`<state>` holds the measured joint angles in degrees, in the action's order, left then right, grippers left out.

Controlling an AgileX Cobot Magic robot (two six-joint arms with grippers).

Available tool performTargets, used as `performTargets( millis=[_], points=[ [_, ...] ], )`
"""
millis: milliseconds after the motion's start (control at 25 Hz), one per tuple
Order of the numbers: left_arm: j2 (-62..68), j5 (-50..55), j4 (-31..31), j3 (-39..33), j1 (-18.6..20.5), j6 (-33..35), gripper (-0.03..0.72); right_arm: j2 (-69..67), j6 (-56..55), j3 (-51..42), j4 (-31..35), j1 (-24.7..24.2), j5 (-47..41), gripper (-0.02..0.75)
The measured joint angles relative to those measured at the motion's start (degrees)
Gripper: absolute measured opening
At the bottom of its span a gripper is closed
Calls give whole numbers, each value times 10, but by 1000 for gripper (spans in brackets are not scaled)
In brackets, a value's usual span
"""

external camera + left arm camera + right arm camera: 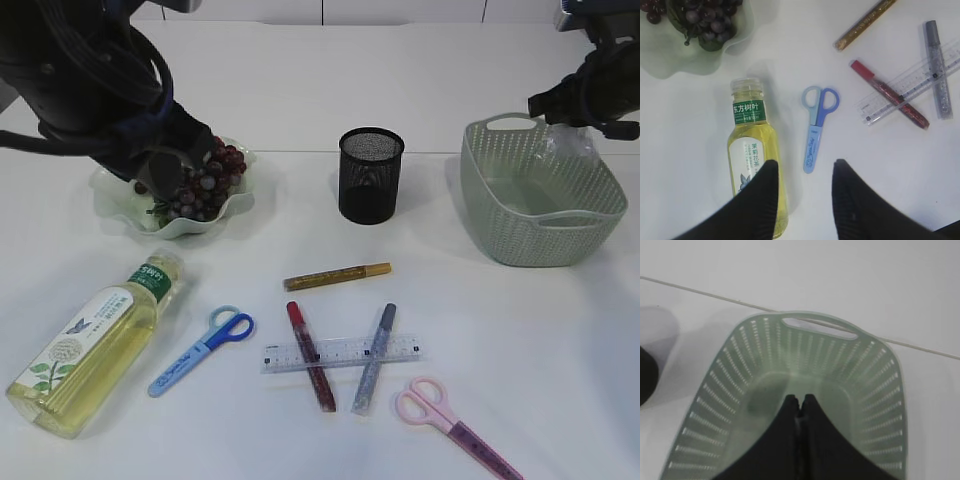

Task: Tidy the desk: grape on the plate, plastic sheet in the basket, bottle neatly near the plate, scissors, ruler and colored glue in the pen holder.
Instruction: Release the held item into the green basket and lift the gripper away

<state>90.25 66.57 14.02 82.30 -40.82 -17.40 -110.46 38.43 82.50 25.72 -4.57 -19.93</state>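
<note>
While the white desk [520, 340] is strewn with stationery at its near edge, the pink scissors [455, 425] lie nearest, at the right, with the tea bottle [95, 345] on its side at the near left, cap end pointing far. Right of the bottle rest the blue scissors [203, 350], handles toward the far side. In the middle, a clear ruler [342, 353] lies crosswise with a red glitter glue pen [311, 356] and a silver glitter glue pen [374, 358] across it; whether over or under is hard to tell. Just beyond them lies a gold glitter glue pen [337, 276], apart from the rest.

Farther back, the black mesh pen holder [371, 175] stands upright at centre. At the far left, the grape bunch [208, 182] sits on the wavy green plate [235, 205], with the left arm partly in front of it. From the wrist view the left gripper [802, 200] is released, holding nothing, its fingers [760, 200] above the bottle and the blue scissors.

At the far right stands the green basket [540, 215]. The right gripper [799, 410] hangs over it, clenched tight; a crumpled plastic sheet [575, 145] shows just beneath it at the basket's far rim, and a pinch on it cannot be confirmed.
</note>
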Motion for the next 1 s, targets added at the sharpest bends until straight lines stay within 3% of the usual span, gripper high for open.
performTargets(
  millis=[400, 640, 840, 1000],
  points=[
    [0, -6, 1, 0, 0, 0, 268, -10, -6, 9, 0, -3, 1, 31],
    [0, -13, 2, 0, 0, 0, 268, -17, -7, 9, 0, -3, 1, 131],
    [0, -14, 2, 0, 0, 0, 268, -20, -7, 9, -3, -3, 10, 262],
    [0, -14, 2, 0, 0, -1, 268, -20, -7, 17, -36, -3, -34, 285]
  ],
)
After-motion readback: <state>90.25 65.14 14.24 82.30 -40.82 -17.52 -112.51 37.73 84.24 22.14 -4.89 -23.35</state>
